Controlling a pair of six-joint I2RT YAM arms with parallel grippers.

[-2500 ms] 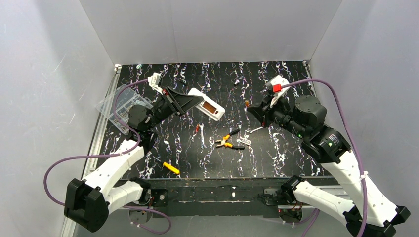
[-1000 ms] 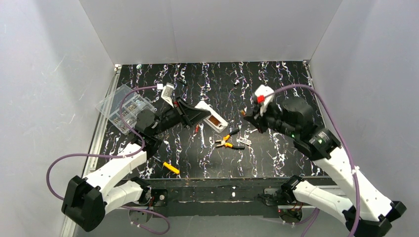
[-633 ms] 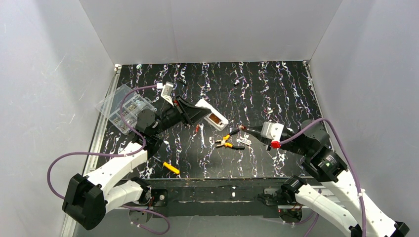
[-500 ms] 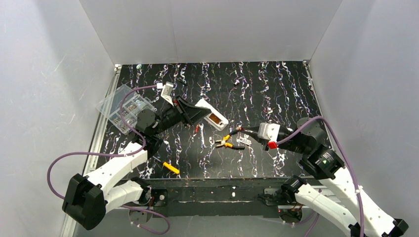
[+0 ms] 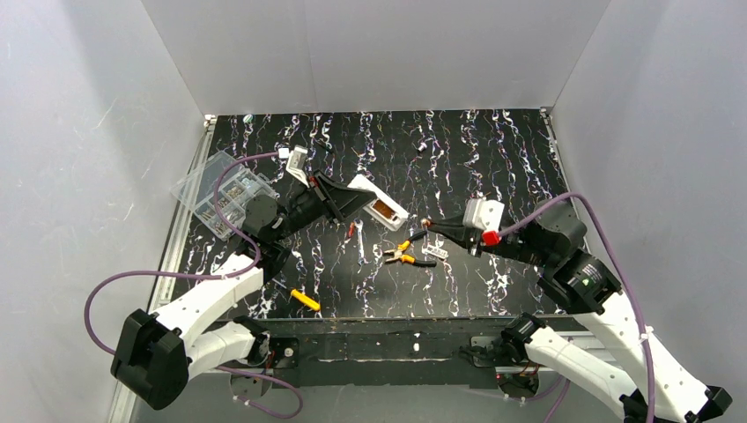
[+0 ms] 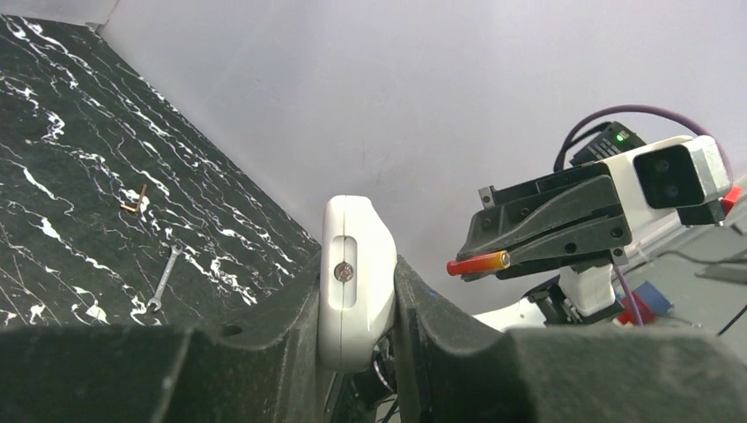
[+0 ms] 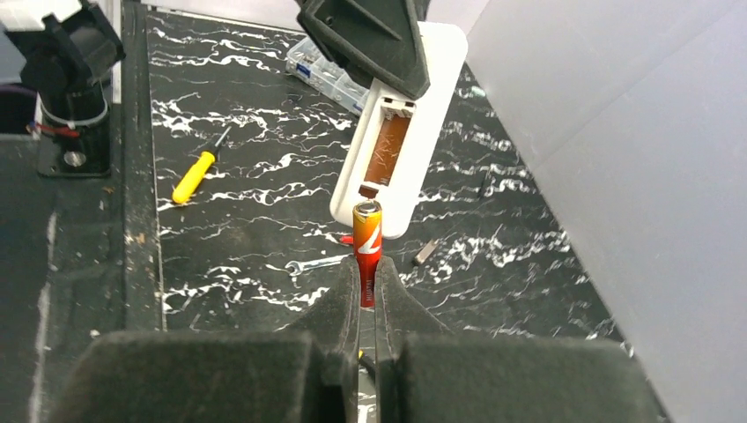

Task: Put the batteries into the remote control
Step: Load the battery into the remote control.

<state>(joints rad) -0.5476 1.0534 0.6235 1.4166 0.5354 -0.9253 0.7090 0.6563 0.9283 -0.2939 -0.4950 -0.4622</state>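
Observation:
The white remote control (image 5: 377, 201) hangs above the table's middle, my left gripper (image 5: 355, 199) shut on its sides (image 6: 355, 282). Its open back, with a brown battery recess (image 7: 388, 150), faces my right arm. My right gripper (image 7: 367, 284) is shut on one red-orange battery (image 7: 367, 240). The battery sticks out past the fingertips, its tip just short of the remote's lower end. From the left wrist that battery (image 6: 477, 262) sits to the right of the remote, a gap between them. From above, my right gripper (image 5: 433, 227) points left at the remote.
A clear compartment box (image 5: 225, 189) stands at the far left. Yellow-and-black pliers (image 5: 405, 256), a small wrench (image 5: 361, 247) and a white tag (image 5: 438, 252) lie under the grippers. A yellow-handled screwdriver (image 5: 305, 300) lies near the front edge. White walls close three sides.
My right arm has swung from the back right to the table's middle with the battery, ending pointed at the remote. The left arm brought the remote slightly right, then held still.

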